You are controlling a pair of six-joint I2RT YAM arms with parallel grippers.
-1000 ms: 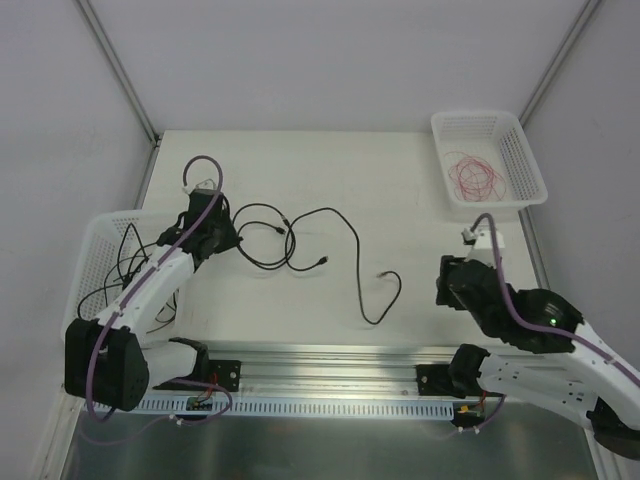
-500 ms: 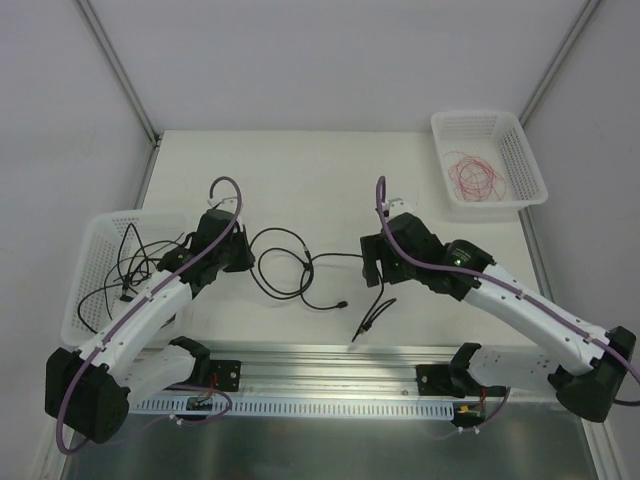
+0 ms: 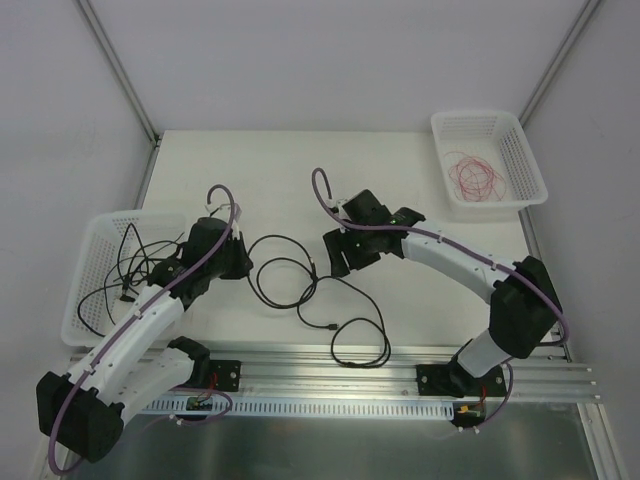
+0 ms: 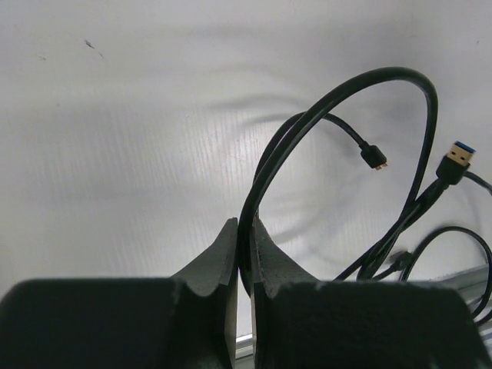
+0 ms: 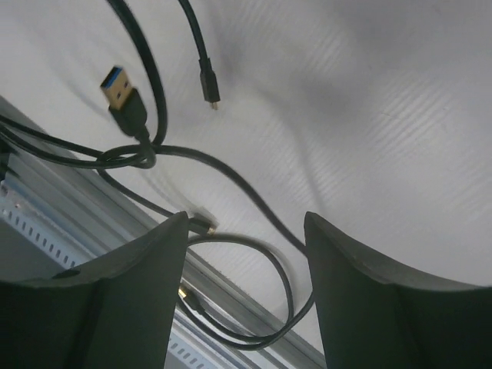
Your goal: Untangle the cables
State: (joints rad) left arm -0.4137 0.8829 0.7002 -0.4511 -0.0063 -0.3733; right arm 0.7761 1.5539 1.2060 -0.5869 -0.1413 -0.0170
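Observation:
Black cables (image 3: 283, 237) lie in loops on the white table between my two grippers, and one loop reaches the front rail. My left gripper (image 3: 236, 263) is shut on one black cable; the left wrist view shows the strand (image 4: 338, 95) pinched between the jaws (image 4: 244, 244), with a blue USB plug (image 4: 453, 159) beyond. My right gripper (image 3: 338, 262) is open just above the right side of the tangle. In the right wrist view (image 5: 246, 231) cable loops (image 5: 231, 175) and a USB plug (image 5: 123, 96) lie below its spread fingers. The red wire (image 3: 476, 176) is coiled in the far right basket.
A white basket (image 3: 95, 225) at the left edge holds more black cables. A second white basket (image 3: 490, 115) stands at the far right corner. The metal rail (image 3: 330, 385) runs along the near edge.
My right arm has swung left across the table to the tangle. The black cable has been dragged toward the front rail. My left gripper has shifted slightly nearer, still holding its cable.

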